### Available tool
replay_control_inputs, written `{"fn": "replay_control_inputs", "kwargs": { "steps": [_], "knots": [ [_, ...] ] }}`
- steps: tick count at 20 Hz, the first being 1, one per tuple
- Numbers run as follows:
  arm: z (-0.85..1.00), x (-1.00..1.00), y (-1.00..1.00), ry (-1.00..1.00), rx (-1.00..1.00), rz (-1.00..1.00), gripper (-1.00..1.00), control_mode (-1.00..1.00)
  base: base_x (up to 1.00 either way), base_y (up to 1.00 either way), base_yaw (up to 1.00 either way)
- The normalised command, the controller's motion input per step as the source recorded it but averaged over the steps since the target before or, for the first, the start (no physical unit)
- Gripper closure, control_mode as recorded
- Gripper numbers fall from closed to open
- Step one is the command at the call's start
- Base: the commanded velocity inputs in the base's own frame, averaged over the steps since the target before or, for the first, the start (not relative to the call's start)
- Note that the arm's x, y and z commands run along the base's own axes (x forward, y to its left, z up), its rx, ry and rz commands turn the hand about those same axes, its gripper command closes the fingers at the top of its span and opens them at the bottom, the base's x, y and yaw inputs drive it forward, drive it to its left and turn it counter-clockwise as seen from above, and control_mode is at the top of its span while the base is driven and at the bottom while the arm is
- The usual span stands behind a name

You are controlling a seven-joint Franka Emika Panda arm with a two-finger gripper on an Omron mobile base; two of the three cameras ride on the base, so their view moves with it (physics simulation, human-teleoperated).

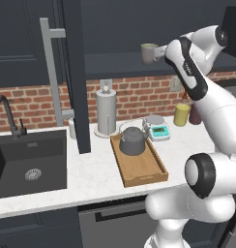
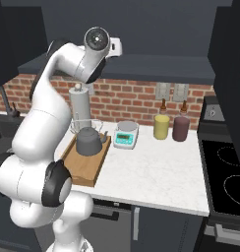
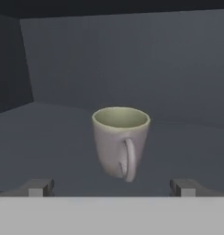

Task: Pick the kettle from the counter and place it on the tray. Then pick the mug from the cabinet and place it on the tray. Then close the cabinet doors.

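You can read no writing anywhere; the scale's teal display is too small to make out. Your arm reaches up and far into the open cabinet. The gripper has its fingers spread wide apart, holding nothing, just short of the mug, which stands upright on the shelf with its handle toward you. The kettle sits at the far end of the tray on the counter.

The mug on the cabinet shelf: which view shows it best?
The hand view: the mug stands upright, centred, handle facing the camera, ahead of the open fingers. The left base view shows it small, partly behind the arm; the right base view adds nothing.
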Motion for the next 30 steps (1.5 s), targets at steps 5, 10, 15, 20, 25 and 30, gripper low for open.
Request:
{"fn": "replay_control_inputs", "kwargs": {
  "steps": [5, 10, 15, 20, 25, 30],
  "knots": [
    [-0.01, 0.06, -0.15, 0.0, 0.02, 0.14, -1.0, -1.0, 0.0, 0.0, 0.0],
    [0.0, 0.1, -0.03, 0.0, 0.0, 0.01, -1.0, -1.0, 0.0, 0.0, 0.0],
    [0.0, 0.18, 0.04, 0.01, 0.0, -0.01, -1.0, -1.0, 0.0, 0.0, 0.0],
    [0.0, 0.21, 0.13, 0.04, 0.0, -0.02, -1.0, -1.0, 0.0, 0.0, 0.0],
    [0.0, 0.12, 0.02, 0.03, 0.0, 0.0, -1.0, -1.0, 0.0, 0.0, 0.0],
    [0.0, 0.11, 0.02, 0.02, 0.0, 0.0, -1.0, -1.0, 0.0, 0.0, 0.0]
  ]
}}
